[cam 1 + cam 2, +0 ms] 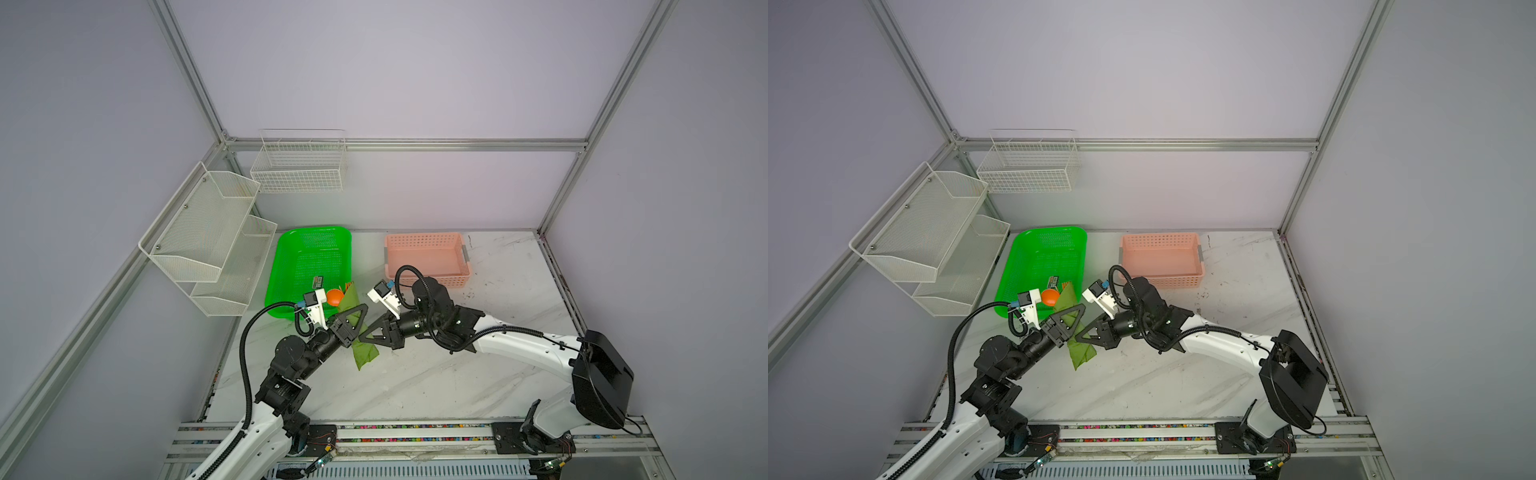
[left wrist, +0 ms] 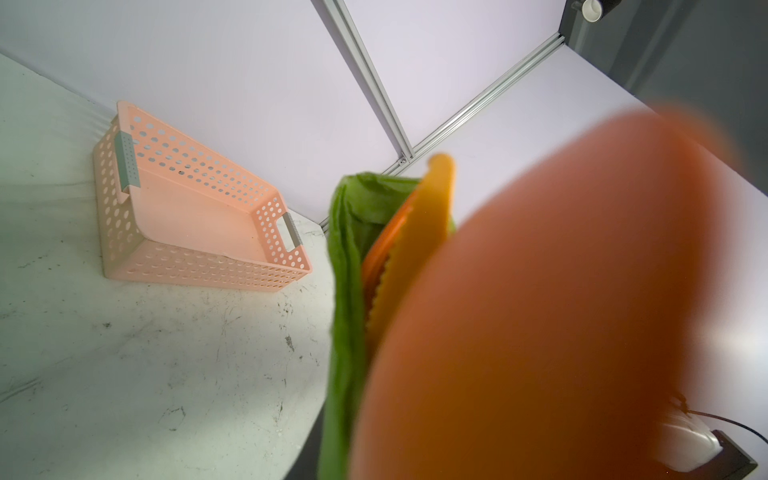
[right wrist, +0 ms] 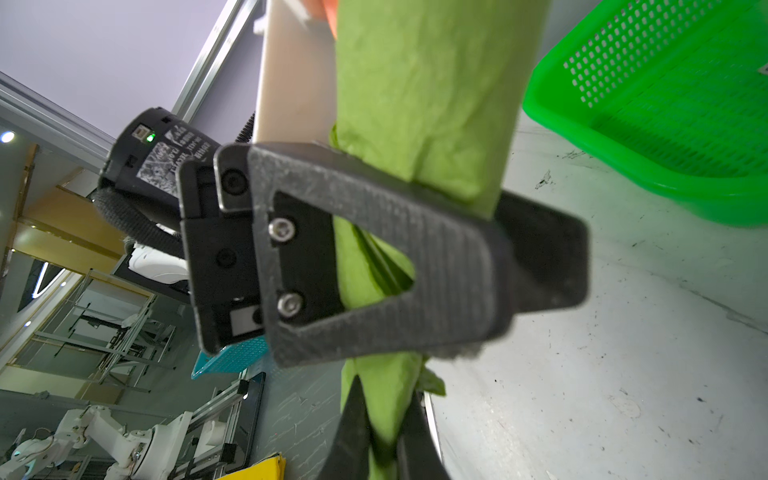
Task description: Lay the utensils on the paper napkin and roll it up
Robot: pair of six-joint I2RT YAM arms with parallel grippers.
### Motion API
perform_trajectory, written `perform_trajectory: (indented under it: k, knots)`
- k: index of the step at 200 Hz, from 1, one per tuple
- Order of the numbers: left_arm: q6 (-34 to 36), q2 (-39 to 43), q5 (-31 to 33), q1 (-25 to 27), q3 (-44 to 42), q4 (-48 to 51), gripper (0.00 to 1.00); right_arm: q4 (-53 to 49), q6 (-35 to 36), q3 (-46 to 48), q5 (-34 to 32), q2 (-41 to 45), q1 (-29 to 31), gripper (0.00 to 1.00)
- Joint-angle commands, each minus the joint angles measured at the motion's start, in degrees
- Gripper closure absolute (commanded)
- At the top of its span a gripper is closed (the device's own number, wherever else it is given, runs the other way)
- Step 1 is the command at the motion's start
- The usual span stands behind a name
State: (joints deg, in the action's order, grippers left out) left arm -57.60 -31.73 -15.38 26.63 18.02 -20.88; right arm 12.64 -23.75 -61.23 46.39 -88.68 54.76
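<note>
The olive-green paper napkin (image 1: pixel 365 353) (image 1: pixel 1080 353) (image 3: pixel 428 104) is wrapped into a rough roll and held up off the table, tilted. The utensils stick out of its upper end. The orange spoon (image 1: pixel 334 297) (image 1: pixel 1050 297) fills much of the left wrist view, its bowl (image 2: pixel 561 311) blurred, with the serrated knife (image 2: pixel 419 249) beside it inside the napkin (image 2: pixel 345 291). My left gripper (image 1: pixel 362 309) (image 1: pixel 1080 309) is shut across the roll's middle, its fingers (image 3: pixel 415 257) in front of and behind the paper. My right gripper (image 1: pixel 360 338) (image 1: pixel 1077 337) (image 3: pixel 384 436) is shut on the lower end.
A neon-green perforated tray (image 1: pixel 276 266) lies just behind the left gripper with a small packet (image 1: pixel 318 282) in it. A pink basket (image 1: pixel 428 278) stands behind the right arm. White wire racks (image 1: pixel 208 237) hang on the left wall. The marble table (image 1: pixel 415 382) lies below.
</note>
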Motion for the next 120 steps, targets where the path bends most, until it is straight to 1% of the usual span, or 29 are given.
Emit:
perform_trajectory:
  k: [1,26,74,98,106,110,111,112,114,116,120]
  knots:
    - [0.34,1.84,-1.41,-0.33,8.14,-3.33,0.84,-2.80,1.15,1.35,-0.58,0.44,0.44,1.00]
    - [1.21,2.93,-1.73,-0.69,8.95,-0.89,0.91,-3.28,1.23,1.86,-0.83,0.78,0.48,1.00]
    - [1.62,3.95,-2.36,-1.14,9.40,0.63,1.00,-4.25,1.67,1.86,-1.40,0.91,0.31,1.00]
    - [1.97,4.06,-3.01,-1.23,9.32,0.10,1.00,-4.98,1.86,1.39,-1.98,1.19,0.30,1.00]
    - [1.97,4.04,-2.93,-1.23,9.40,0.14,1.00,-5.14,1.86,1.20,-2.11,1.30,0.22,0.93]
    - [2.04,4.12,-2.95,-1.23,9.40,0.20,1.00,-5.24,1.84,1.13,-2.02,1.44,0.22,0.85]
    - [2.05,4.12,-2.93,-1.23,9.40,0.17,1.00,-5.24,1.84,1.13,-2.02,1.44,0.22,0.85]
    - [2.05,4.12,-2.96,-1.19,9.36,0.20,1.00,-5.26,1.81,1.07,-2.01,1.53,0.25,0.81]
    - [2.06,4.13,-2.98,-1.22,9.32,0.16,1.00,-5.26,1.79,1.05,-2.01,1.51,0.25,0.80]
    - [2.06,4.13,-2.90,-1.23,9.29,0.15,1.00,-5.24,1.90,1.04,-1.94,1.60,0.19,0.74]
    - [2.06,4.21,-2.87,-1.23,9.21,0.02,1.00,-5.26,1.93,1.03,-1.88,1.78,0.20,0.69]
